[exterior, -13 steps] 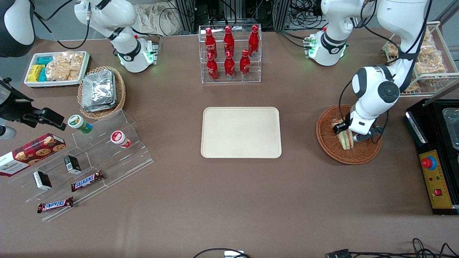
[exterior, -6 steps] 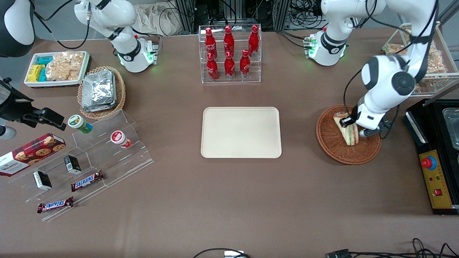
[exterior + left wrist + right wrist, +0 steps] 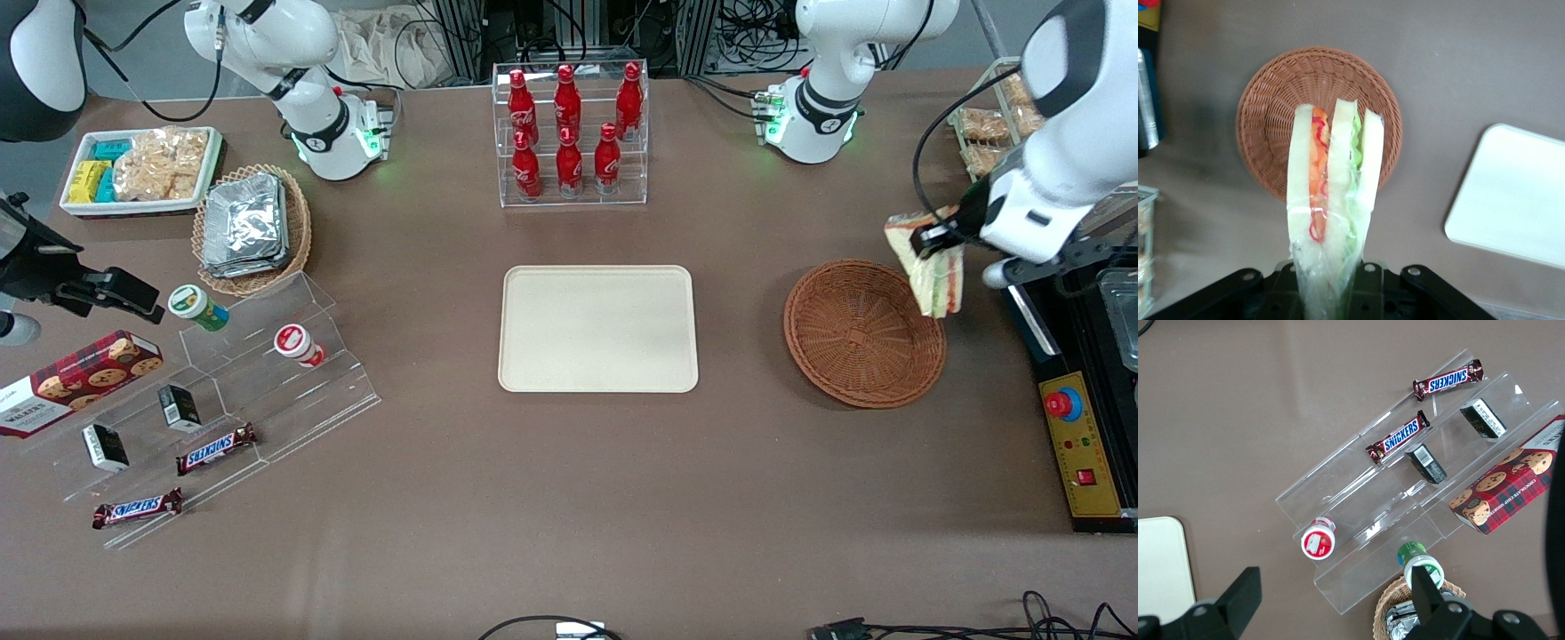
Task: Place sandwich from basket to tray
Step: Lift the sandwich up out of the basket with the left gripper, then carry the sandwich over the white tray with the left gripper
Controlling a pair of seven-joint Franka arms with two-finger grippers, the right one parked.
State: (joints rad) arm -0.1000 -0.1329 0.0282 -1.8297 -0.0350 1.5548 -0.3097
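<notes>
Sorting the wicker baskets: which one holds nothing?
The reddish-brown basket below the gripper, whose jaws hold the sandwich; the tan basket holds foil packets.

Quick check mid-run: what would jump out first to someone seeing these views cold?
The sandwich hangs in the air, clamped in the gripper above the basket rim at the working arm's end of the table. The basket holds nothing now, and the cream tray at the table's middle is bare too.

The light is bright and even from above. Shadows on my counter [image 3: 569, 498] are soft. The sandwich [image 3: 1328, 220] in my hand [image 3: 935, 238] looks a bit blurry up close.
</notes>
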